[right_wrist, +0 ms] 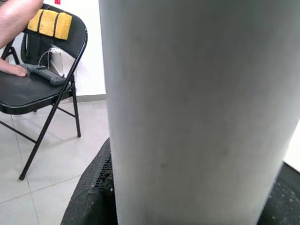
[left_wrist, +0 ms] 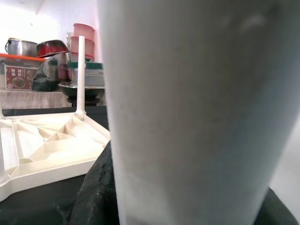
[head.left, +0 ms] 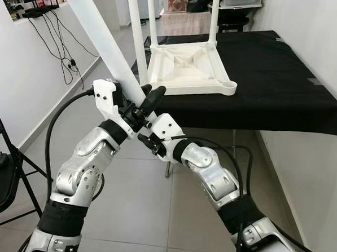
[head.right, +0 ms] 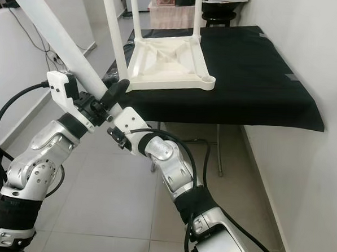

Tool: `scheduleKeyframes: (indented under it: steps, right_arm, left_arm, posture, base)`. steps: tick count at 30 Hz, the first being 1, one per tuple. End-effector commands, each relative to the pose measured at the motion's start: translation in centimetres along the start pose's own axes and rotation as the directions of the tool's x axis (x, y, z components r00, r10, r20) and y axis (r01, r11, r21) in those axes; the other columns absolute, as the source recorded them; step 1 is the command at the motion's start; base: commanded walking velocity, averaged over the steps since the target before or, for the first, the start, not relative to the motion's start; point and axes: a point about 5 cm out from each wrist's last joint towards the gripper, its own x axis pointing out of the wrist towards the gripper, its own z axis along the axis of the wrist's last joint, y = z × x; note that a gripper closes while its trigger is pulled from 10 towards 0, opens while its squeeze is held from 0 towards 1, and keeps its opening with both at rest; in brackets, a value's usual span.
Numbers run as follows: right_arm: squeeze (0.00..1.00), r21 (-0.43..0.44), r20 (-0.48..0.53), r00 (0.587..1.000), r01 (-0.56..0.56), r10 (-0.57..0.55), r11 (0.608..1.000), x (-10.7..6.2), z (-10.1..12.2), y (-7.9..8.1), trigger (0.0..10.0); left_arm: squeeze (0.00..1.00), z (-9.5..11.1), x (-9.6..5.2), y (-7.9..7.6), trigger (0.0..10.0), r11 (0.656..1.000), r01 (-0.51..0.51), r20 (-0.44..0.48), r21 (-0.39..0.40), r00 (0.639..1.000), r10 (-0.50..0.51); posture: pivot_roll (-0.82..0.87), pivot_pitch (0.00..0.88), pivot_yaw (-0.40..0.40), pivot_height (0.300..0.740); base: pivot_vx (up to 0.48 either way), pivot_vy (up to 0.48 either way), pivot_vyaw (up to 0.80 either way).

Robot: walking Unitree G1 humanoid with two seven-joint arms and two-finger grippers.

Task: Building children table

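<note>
Black-clothed work table (head.left: 295,82) carries the upturned white plastic children's tabletop (head.left: 188,68) at its front edge; left gripper (head.left: 137,104) and right gripper (head.left: 147,137) clamp the loose white leg (head.left: 100,35), which could miss its corner socket (head.left: 228,84) if tilted.

Both silver arms are raised and bent at the elbow, converging in front of the torso. The left tool (head.left: 137,104) and the right tool (head.left: 150,102) meet at one point, black fingers (head.left: 154,97) clamped from opposite sides.
</note>
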Motion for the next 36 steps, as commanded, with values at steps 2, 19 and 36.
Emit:
scheduleKeyframes:
  steps: [2, 19, 36]
  right_arm:
    - [0.00, -0.025, 0.017, 1.000, -0.006, 0.006, 1.000, 0.6, 0.3, 0.3, 0.0]
    - [0.00, -0.053, 0.030, 0.999, 0.026, -0.024, 0.998, 0.8, -0.1, -0.2, 0.0]
    - [0.00, -0.056, 0.035, 0.998, 0.048, -0.046, 0.997, 0.7, -0.4, -0.7, 0.0]
  left_arm:
    - [0.00, 0.2, 0.8, -1.6, 0.0, 0.995, 0.087, 0.022, -0.037, 0.996, -0.086]
    - [0.00, -0.1, 0.8, -1.8, 0.0, 0.995, 0.092, 0.018, -0.046, 0.996, -0.091]
    - [1.00, 0.3, 0.6, -1.4, 10.0, 0.997, 0.059, 0.039, -0.047, 0.998, -0.057]
  posture:
    - [-0.12, 0.028, 0.077, 0.740]
    - [-0.12, 0.031, 0.076, 0.740]
    - [-0.13, 0.025, 0.074, 0.740]
  base:
    - [0.000, 0.000, 0.00]
    - [0.000, 0.000, 0.00]
    - [0.000, 0.000, 0.00]
